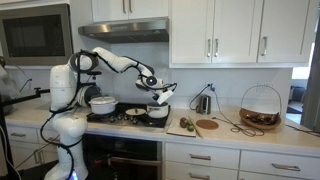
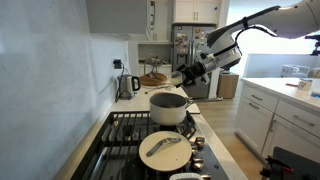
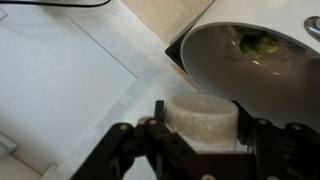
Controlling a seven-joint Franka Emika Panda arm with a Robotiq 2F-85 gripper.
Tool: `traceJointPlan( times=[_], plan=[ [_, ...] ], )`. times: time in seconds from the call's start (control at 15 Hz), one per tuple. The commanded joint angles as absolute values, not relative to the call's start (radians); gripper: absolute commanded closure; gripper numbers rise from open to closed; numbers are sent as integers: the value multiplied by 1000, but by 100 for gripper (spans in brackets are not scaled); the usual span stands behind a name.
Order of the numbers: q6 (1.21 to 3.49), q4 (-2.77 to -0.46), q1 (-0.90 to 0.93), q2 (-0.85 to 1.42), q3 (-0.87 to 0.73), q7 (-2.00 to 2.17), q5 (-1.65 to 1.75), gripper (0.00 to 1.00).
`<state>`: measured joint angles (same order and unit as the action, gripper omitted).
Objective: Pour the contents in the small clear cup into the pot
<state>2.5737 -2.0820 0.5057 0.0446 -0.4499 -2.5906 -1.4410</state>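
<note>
In the wrist view my gripper is shut on the small clear cup, a pale see-through cup held between both fingers. Just past it is the pot, white with a grey inside and something green at the far side. In an exterior view my gripper hangs above the pot on the stove. In an exterior view my gripper is held above and behind the pot; the cup is small but can be made out in its fingers.
A larger white pot sits on the stove's other burner. A loose white lid is at the stove's front. A metal kettle-like container with a cord and a wire basket stand on the counter. A cutting board lies beside the stove.
</note>
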Motion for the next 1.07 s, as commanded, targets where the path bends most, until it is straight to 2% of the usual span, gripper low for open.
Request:
traceJointPlan(
  times=[0.0,0.4,1.0],
  plan=[
    [2579,-2145,282,-14,-224,-2579,-1384,61],
    [2612,-2156,137,-1,-49,-2575,-1309,61],
    [2784,-2110,208,18,-53,-2486,-1026,61]
  ],
)
